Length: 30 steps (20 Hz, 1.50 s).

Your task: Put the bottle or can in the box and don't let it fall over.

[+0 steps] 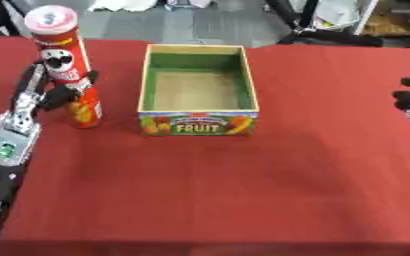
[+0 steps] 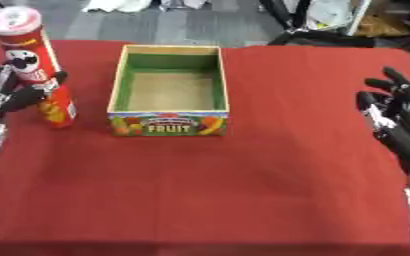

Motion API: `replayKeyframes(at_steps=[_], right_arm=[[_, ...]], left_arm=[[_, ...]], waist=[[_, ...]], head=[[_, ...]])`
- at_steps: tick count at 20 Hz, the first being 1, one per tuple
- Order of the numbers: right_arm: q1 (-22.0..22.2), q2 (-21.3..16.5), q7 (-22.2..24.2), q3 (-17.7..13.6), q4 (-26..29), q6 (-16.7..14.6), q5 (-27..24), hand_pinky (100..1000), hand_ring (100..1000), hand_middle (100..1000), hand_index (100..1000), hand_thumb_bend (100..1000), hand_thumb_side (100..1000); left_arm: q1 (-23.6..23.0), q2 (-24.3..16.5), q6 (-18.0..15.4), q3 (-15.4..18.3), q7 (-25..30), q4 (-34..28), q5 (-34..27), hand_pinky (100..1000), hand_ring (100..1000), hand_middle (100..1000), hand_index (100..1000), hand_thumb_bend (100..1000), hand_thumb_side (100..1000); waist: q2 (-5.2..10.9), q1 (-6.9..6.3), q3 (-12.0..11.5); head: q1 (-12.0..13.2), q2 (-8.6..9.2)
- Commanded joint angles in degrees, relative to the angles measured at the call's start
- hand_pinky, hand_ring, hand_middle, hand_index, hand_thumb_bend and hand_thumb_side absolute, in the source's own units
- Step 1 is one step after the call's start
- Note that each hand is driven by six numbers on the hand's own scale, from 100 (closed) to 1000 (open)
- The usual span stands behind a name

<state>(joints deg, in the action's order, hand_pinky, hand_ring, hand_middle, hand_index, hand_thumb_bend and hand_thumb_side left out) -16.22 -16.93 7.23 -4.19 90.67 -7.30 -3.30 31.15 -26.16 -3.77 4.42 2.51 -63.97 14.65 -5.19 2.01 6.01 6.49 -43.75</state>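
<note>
Our left hand [image 1: 47, 95] is curled round the tall red can [image 1: 66, 65], fingers and thumb wrapped about its lower middle; the can stands upright on the red desk [image 1: 243, 190], just left of the box [image 1: 199, 90] and outside it. Our right hand [image 2: 392, 117] rests at the desk's right edge, fingers straight and spread, holding nothing, well apart from the box. We count one can, one box and two hands. The box is open-topped, green inside, with "FRUIT" printed on its near wall.
</note>
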Motion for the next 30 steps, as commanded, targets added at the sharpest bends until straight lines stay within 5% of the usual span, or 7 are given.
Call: replayKeyframes(at_steps=[1, 5, 15, 22, 30], right_arm=[[-0.64, -0.84, 0.07, -0.24, 0.42, -0.12, -0.26, 828, 809, 824, 990, 324, 451], [-0.60, -0.85, 0.06, -0.30, 0.31, -0.12, -0.28, 829, 809, 824, 990, 324, 451], [-0.54, -0.80, 0.08, -0.39, 0.19, -0.19, -0.40, 830, 809, 824, 991, 323, 451], [-0.44, -0.52, 0.41, -0.07, 0.02, -0.15, -0.61, 832, 810, 824, 991, 323, 452], [-0.72, 0.43, 1.54, 1.03, -0.21, -0.11, -0.91, 834, 810, 824, 992, 320, 453]], left_arm=[[0.71, -0.84, -0.56, -0.25, 1.12, 0.20, 0.33, 833, 845, 794, 560, 264, 100], [0.54, -0.84, -0.95, -0.14, -0.17, 0.37, -0.96, 845, 866, 805, 438, 175, 100], [2.37, -1.56, -1.24, 1.87, -5.90, -5.43, -5.89, 869, 887, 837, 408, 188, 100], [8.37, -0.03, -0.71, 0.72, -6.19, -6.36, -9.46, 860, 885, 838, 410, 162, 100], [17.35, 5.87, -1.86, -3.47, -1.21, -0.62, -10.11, 847, 880, 836, 411, 156, 100]], waist=[[0.81, -0.05, 0.13], [0.85, -0.02, 0.21], [1.10, 0.03, 0.32], [1.32, 0.18, 1.24], [1.39, 0.61, 3.96]], head=[[0.05, -0.13], [0.04, -0.10], [0.03, -0.21], [0.65, -0.36], [2.53, -0.36]])
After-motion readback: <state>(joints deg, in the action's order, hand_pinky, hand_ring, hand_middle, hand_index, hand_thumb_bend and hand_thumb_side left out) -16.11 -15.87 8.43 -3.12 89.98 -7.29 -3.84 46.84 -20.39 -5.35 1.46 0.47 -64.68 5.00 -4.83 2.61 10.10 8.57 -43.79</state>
